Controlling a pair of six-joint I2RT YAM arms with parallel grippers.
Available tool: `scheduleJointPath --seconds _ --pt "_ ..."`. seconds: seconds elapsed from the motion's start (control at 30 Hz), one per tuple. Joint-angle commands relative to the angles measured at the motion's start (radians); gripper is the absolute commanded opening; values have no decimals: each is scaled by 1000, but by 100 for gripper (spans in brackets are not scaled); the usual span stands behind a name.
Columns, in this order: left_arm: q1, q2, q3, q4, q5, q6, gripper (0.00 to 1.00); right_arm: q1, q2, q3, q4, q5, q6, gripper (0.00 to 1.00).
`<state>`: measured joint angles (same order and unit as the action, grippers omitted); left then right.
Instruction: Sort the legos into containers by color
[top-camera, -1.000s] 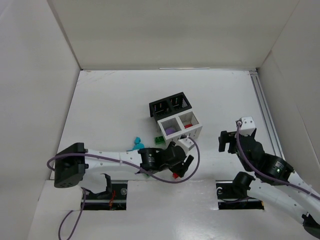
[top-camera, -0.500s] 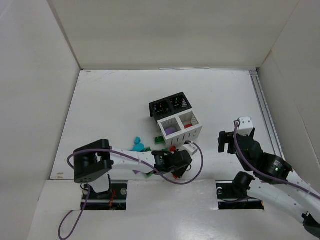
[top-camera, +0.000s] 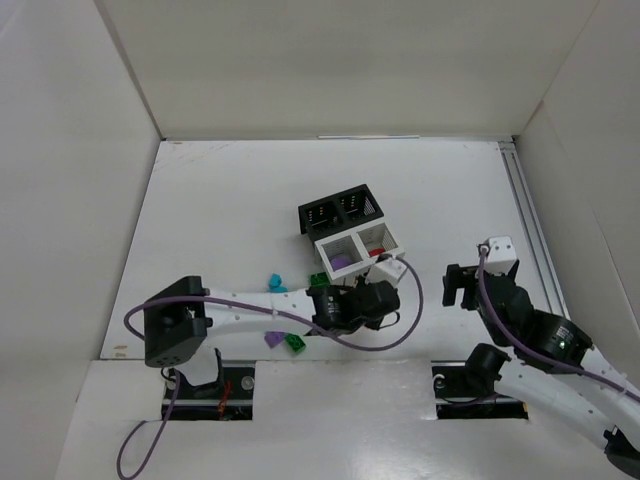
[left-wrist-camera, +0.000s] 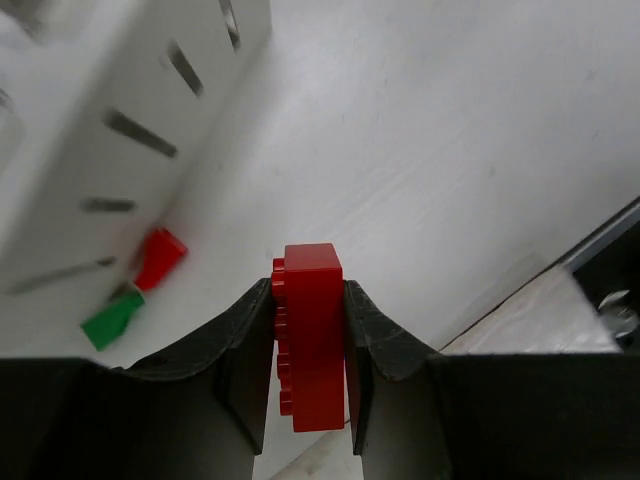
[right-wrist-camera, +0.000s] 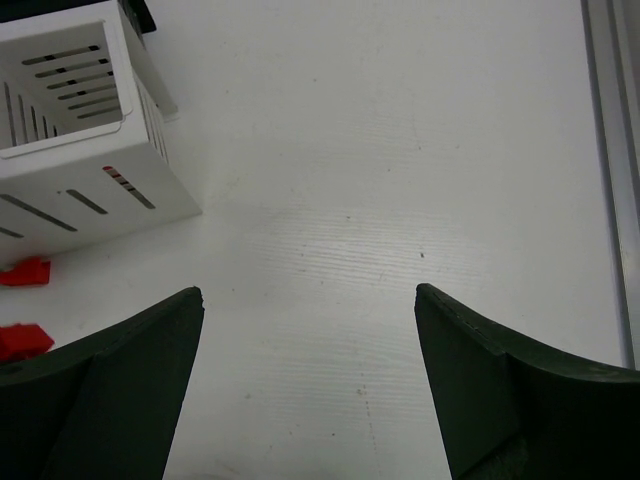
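1. Left claw (left-wrist-camera: 310, 292) is pinching a red studded plastic brick (left-wrist-camera: 313, 342) between its two black fingers (left-wrist-camera: 245, 345). The brick stands on end with its studs toward the left-hand finger, and its top pokes past the fingertips.
2. In the top view the left claw (top-camera: 378, 298) sits just beside the near side of the white slotted plastic bin (top-camera: 357, 243), toward its right cell. The held brick is clear of the white counter (top-camera: 230, 220).
3. The white bin's left cell holds a purple brick (top-camera: 340, 262) and its right cell holds a red piece (top-camera: 377, 252). The black slotted plastic bin (top-camera: 318, 214) touches it on the far side.
4. In the left wrist view, a small red brick (left-wrist-camera: 160, 257) and a small green brick (left-wrist-camera: 110, 322) lie on the counter by the white bin's slotted wall (left-wrist-camera: 120, 130), left of the claw.
5. Loose on the counter along the left arm:
   - teal brick (top-camera: 273, 283)
   - green brick (top-camera: 318, 280)
   - purple brick (top-camera: 271, 339)
   - second green brick (top-camera: 295, 342)
6. Right claw (right-wrist-camera: 308, 300) is spread wide, with only bare counter showing between its fingers. It sits well right of the white bin (right-wrist-camera: 80, 190), with one loose red brick and the held red brick off to its left.
7. In the top view the right claw (top-camera: 460, 285) is well apart from the left claw.
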<state>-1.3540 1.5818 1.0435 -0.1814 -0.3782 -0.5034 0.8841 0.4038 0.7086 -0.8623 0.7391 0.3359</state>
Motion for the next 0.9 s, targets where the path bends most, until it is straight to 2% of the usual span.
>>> scheduleJointPath --seconds 0.0,0.1,0.23,0.47,0.63,0.77,0.87 --pt "85 -80 186 -35 -162 47 6 -2 -22 43 -17 69 18 91" --pt "223 -69 288 -9 -88 115 6 -2 -31 54 -26 79 18 91" --pt "315 -17 380 36 -13 196 6 -2 -31 54 -26 88 18 92" --pt "326 109 519 25 -4 261 9 -2 20 74 -26 127 18 92" --pt "335 127 503 36 24 270 18 -2 70 74 -17 128 18 92" --pt "345 127 460 56 47 261 32 -2 79 74 -4 108 18 94" --pt "345 127 435 82 71 261 39 -2 79 61 28 71 -12 94"
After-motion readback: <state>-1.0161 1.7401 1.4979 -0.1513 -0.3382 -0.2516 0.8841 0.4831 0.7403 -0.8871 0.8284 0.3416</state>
